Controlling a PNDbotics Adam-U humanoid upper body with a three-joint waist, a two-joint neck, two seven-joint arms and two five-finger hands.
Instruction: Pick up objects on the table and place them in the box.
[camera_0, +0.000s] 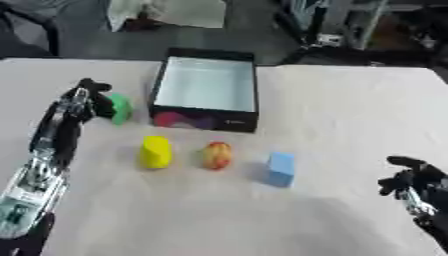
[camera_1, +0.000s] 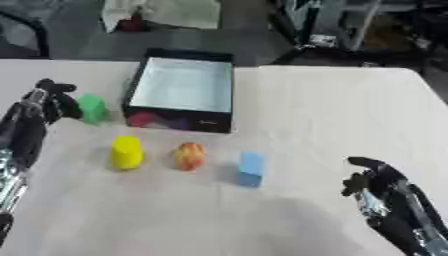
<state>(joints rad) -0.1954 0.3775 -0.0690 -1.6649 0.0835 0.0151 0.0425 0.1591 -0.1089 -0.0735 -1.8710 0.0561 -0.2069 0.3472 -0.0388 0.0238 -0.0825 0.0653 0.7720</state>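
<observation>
Count on worktop (camera_0: 350, 110):
- Box (camera_0: 206, 84): 1, black walls, pale inside, near the far edge.
- Green object (camera_0: 120, 108): 1, left of the box.
- Yellow object (camera_0: 156, 152): 1.
- Orange-red rounded object (camera_0: 217, 155): 1.
- Blue block (camera_0: 281, 169): 1.

Loose objects total: 4; the last three lie in a row nearer the front edge than the box.
- Robot hands: 2, left robot hand (camera_0: 86, 100), right robot hand (camera_1: 374, 186).

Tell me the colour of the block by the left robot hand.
Green block, beside the left robot hand; clearest in the right eye view.
</observation>
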